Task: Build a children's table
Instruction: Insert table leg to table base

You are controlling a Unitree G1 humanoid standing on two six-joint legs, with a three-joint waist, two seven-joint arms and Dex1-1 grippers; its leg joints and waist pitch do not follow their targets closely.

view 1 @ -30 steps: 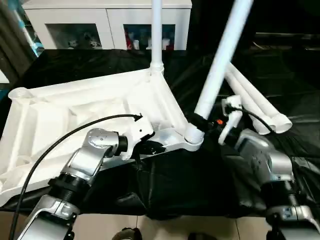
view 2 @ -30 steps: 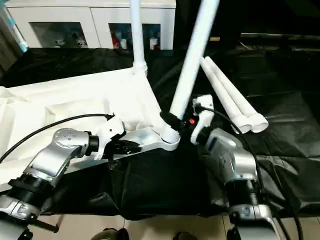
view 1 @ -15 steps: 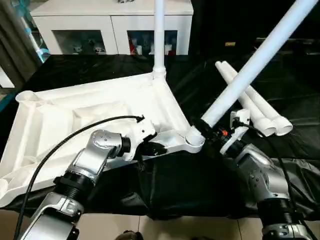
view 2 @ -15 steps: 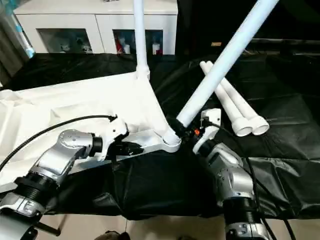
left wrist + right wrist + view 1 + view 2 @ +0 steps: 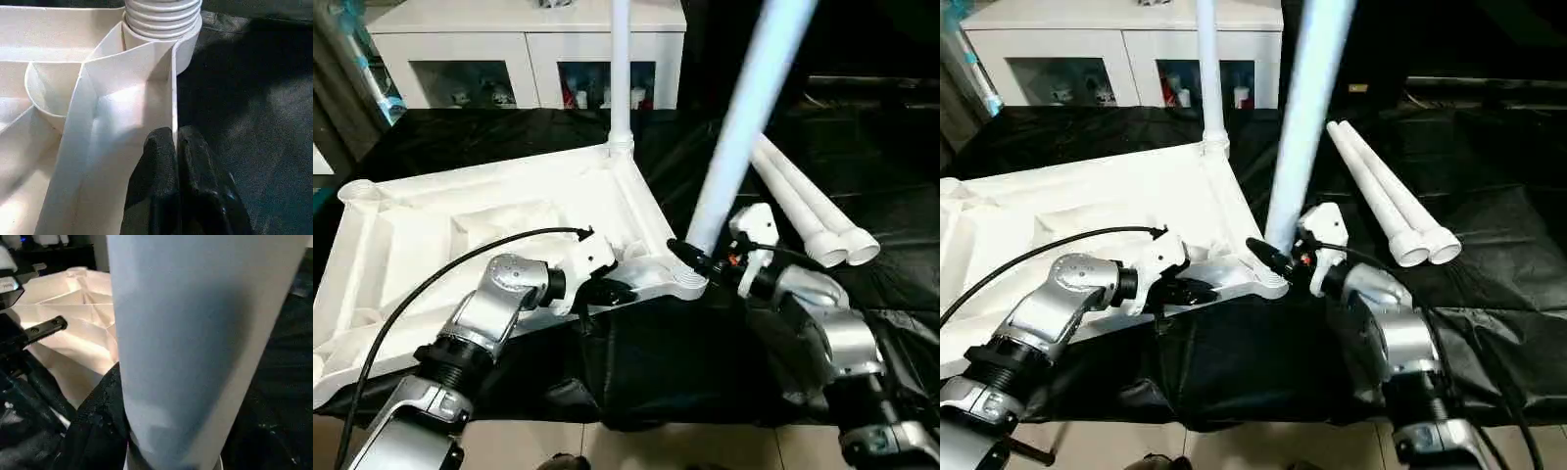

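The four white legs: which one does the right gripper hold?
The tilted leg at the table top's near corner socket: the right gripper clasps its base. One leg stands upright; two legs lie loose.

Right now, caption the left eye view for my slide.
Left claw pinches the upturned tabletop's rim while the right claw holds a leg at the corner socket.

A black cloth (image 5: 489, 132) drapes the bench, its front edge hanging in folds above a pale tiled floor (image 5: 636, 452). Behind stands a white cabinet (image 5: 524, 44) with glass doors, small colourful items (image 5: 592, 96) visible inside. A turquoise object (image 5: 362, 54) shows at the far left.
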